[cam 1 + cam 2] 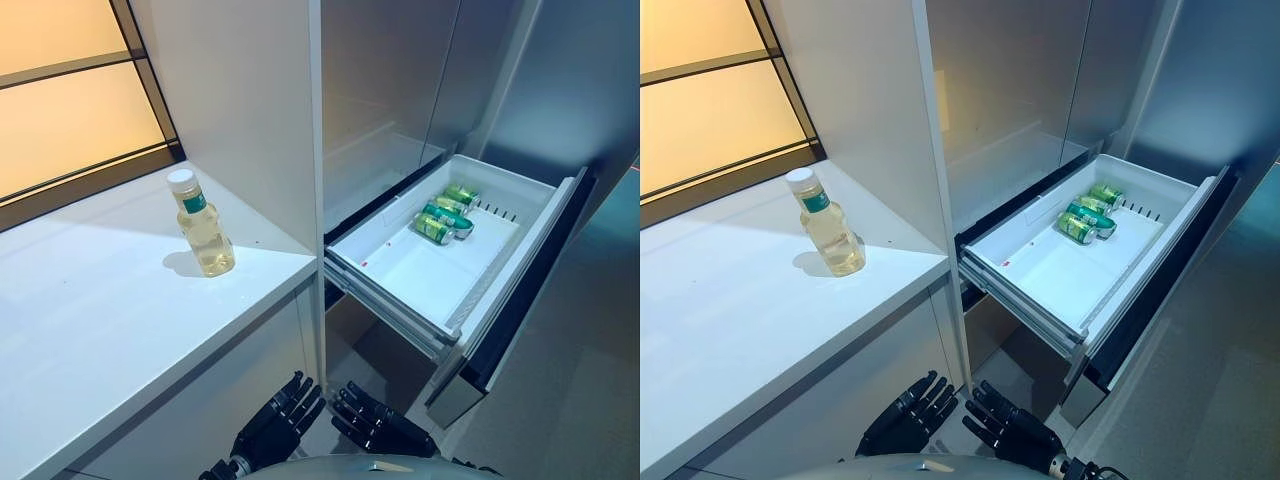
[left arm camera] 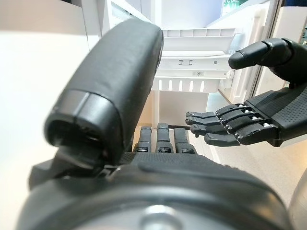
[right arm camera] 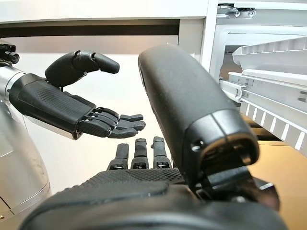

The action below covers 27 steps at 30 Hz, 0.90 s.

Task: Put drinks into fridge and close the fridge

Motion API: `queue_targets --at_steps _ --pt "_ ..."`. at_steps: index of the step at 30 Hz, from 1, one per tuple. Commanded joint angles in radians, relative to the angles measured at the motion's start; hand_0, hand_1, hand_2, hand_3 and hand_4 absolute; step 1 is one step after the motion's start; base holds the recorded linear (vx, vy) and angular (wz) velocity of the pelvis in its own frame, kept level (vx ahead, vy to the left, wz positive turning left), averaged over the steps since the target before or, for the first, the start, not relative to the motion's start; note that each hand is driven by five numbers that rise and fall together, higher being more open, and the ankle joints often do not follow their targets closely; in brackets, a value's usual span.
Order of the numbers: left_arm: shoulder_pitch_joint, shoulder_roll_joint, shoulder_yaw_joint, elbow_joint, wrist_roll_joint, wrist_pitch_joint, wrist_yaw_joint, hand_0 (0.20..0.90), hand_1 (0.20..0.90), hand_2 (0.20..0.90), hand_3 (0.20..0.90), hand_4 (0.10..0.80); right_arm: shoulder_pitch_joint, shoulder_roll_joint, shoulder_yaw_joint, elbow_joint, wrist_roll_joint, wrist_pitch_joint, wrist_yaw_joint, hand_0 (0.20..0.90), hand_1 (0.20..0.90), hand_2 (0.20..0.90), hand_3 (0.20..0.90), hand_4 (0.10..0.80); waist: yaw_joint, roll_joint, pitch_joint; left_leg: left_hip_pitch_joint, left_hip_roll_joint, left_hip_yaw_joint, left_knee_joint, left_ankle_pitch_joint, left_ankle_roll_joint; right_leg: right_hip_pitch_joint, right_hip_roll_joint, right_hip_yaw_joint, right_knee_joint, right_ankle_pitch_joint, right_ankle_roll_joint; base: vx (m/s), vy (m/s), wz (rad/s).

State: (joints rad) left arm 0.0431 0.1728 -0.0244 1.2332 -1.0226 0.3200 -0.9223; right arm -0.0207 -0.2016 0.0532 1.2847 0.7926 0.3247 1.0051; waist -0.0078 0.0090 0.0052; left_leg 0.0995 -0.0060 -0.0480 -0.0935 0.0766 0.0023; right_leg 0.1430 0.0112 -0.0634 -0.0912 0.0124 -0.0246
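Holding nothing; four cans (image 1: 443, 211), drawer (image 1: 400, 270), one bottle (image 1: 203, 226)

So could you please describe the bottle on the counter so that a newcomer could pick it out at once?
Start at the white counter left of the fridge's open drawer. Near its back, close to the tall white side panel, one bottle stands upright. It is clear plastic with pale yellow liquid, a white cap and a green neck label, unlike the green cans lying in the drawer.

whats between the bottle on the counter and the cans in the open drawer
In the left eye view, a tall white cabinet panel stands between the bottle and the cans; past it lies bare drawer floor.
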Motion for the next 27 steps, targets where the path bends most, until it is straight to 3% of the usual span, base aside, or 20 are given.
queue_targets --at_steps 1,16,19,27 --pt "-0.056 -0.06 -0.021 0.058 -0.015 -0.004 -0.039 0.9 0.9 0.9 0.9 0.8 -0.046 0.051 -0.003 0.051 -0.015 0.004 0.033 0.9 0.9 0.9 0.9 0.8 0.002 -0.02 0.01 0.038 -0.05 0.084 0.006 -0.078 0.045 -0.022 -0.018 -0.028 0.011 0.046 0.043 0.0 0.0 0.0" --pt "-0.061 -0.061 -0.034 0.049 -0.018 -0.034 -0.023 0.9 0.9 0.9 0.9 0.8 -0.045 0.053 0.011 0.042 -0.001 0.005 0.027 0.9 0.9 0.9 0.9 0.8 0.003 -0.019 0.017 0.037 -0.052 0.079 0.006 -0.076 0.045 -0.024 -0.02 -0.029 0.014 0.047 0.043 0.0 0.0 0.0" --pt "-0.066 -0.054 -0.051 0.051 0.008 -0.122 0.055 0.9 0.9 0.9 0.9 0.8 -0.044 0.053 0.014 0.036 0.01 0.006 0.021 0.9 0.9 0.9 0.9 0.8 0.004 -0.02 0.018 0.037 -0.053 0.076 0.006 -0.075 0.045 -0.024 -0.021 -0.03 0.014 0.047 0.043 0.0 0.0 0.0" --pt "-0.071 -0.053 -0.046 0.02 -0.031 -0.097 -0.044 0.9 0.9 0.9 0.9 0.8 -0.045 0.05 0.021 0.025 0.028 0.024 0.018 0.9 0.9 0.9 0.9 0.8 0.006 -0.02 0.021 0.036 -0.052 0.073 0.006 -0.074 0.042 -0.023 -0.02 -0.03 0.012 0.047 0.044 0.0 0.0 0.0"
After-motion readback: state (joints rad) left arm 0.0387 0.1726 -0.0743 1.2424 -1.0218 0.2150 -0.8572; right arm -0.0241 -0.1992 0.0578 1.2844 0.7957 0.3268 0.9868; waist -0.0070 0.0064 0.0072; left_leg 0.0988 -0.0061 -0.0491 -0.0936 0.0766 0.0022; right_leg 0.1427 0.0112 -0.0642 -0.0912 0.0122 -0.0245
